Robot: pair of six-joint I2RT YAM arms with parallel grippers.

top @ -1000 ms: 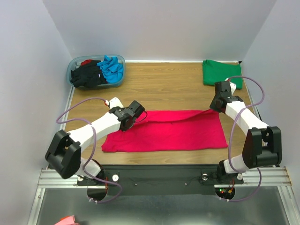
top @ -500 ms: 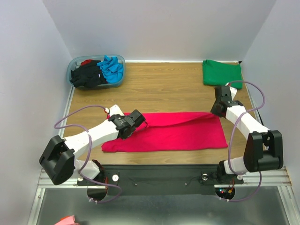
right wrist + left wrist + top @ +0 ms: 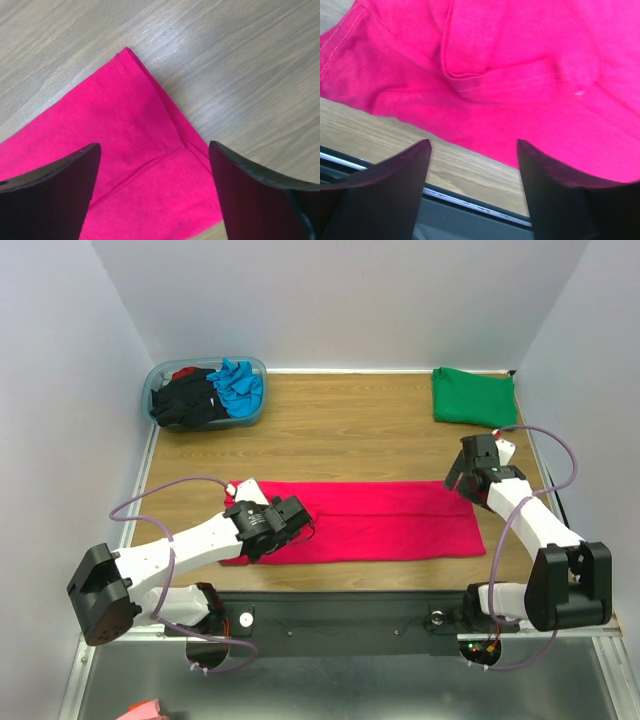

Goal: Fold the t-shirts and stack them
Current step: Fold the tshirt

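Danger at the near edge: should the left jaws close where they hover, they would pinch only air above the bright magenta-red soft cloth t-shirt (image 3: pixel 390 520). That shirt lies in a long band at 6 o'clock on the wooden worktop (image 3: pixel 350 430). The left jaws gape empty over its rumpled 8 o'clock end. The right jaws, spread wide and holding nothing, frame its 3 o'clock corner. Farther off, a folded green cloth shirt (image 3: pixel 474 397) sits at 1 o'clock. At 11, a black shirt (image 3: pixel 185 400) and a turquoise shirt (image 3: pixel 238 388) are heaped in a translucent plastic tub (image 3: pixel 205 365).
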